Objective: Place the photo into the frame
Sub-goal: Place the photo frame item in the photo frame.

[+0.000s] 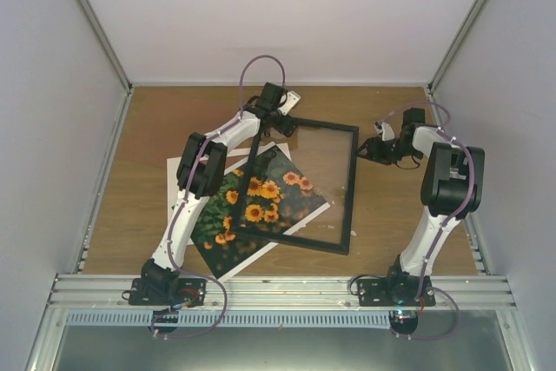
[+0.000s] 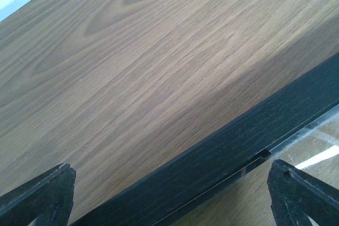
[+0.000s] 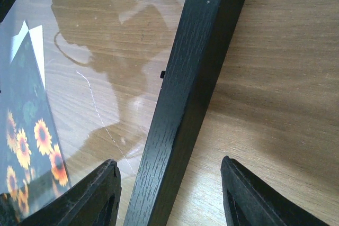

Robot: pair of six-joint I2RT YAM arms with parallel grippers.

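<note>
Fingers [image 2: 45,194] of the left gripper [image 2: 172,168] are spread wide, one on each side of a bar of the frame [image 1: 352,182] at its far left corner. In the left wrist view the black bar is seen crossing between the two tips. Whether either tip touches it cannot be told. Nothing is gripped by this gripper.

The right gripper [image 3: 170,161] is placed at the right bar of the frame, near the far right corner. Its fingers are about half apart. A gap is seen between each finger and the bar, so the bar is straddled but not clamped.

The frame is laid on the wooden table [image 1: 148,128], turned at an angle to the table edges. A clear pane [image 1: 326,171] with reflections on it is seen inside it.

The photo [image 1: 261,202] is found flat at the near left of the frame. Its far right part is covered by the near left corner of the frame, and orange flowers are seen there through the pane. The other part of the photo lies outside the frame. A white sheet [image 1: 178,182] is seen under the photo, showing past its left side.
</note>
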